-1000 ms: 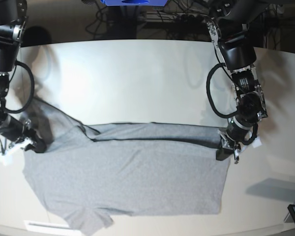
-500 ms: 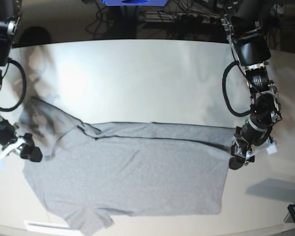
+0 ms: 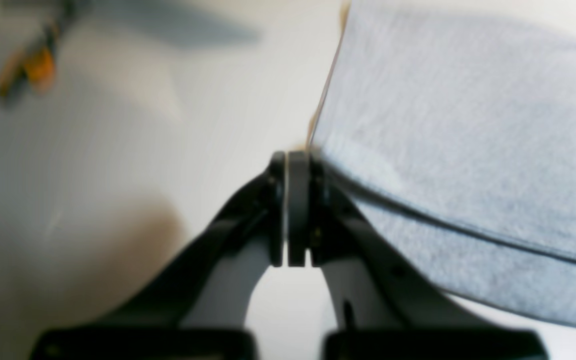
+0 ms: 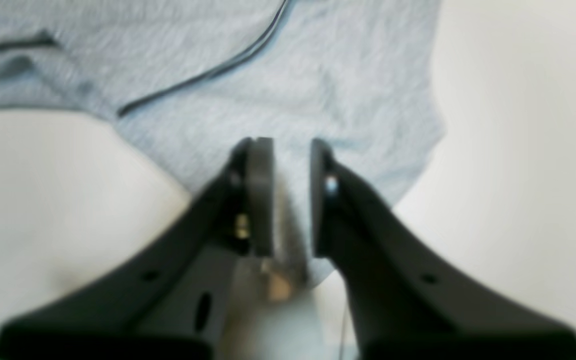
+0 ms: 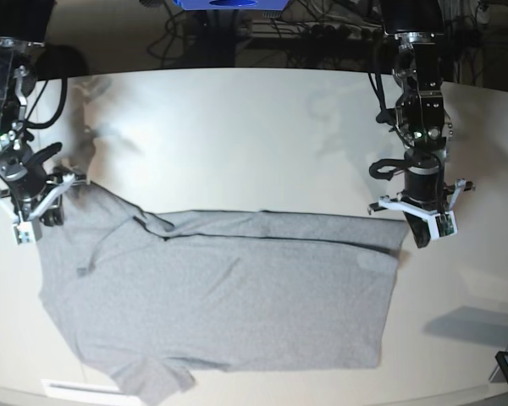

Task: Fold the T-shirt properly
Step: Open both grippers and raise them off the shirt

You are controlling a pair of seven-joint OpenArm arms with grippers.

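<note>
Grey and soft, the T-shirt (image 5: 220,296) lies spread on the white tabletop (image 5: 237,135), plain side up, filling the near half. Its far edge is folded over into a long band. One sleeve sticks out at the near left. The left gripper (image 3: 290,210) is at the right end of that band, just beside the cloth edge. Its jaws are pressed tight together with nothing between them. The right gripper (image 4: 285,195) is at the far left corner of the shirt, by the other sleeve. Its jaws sit a little apart with nothing between them.
</note>
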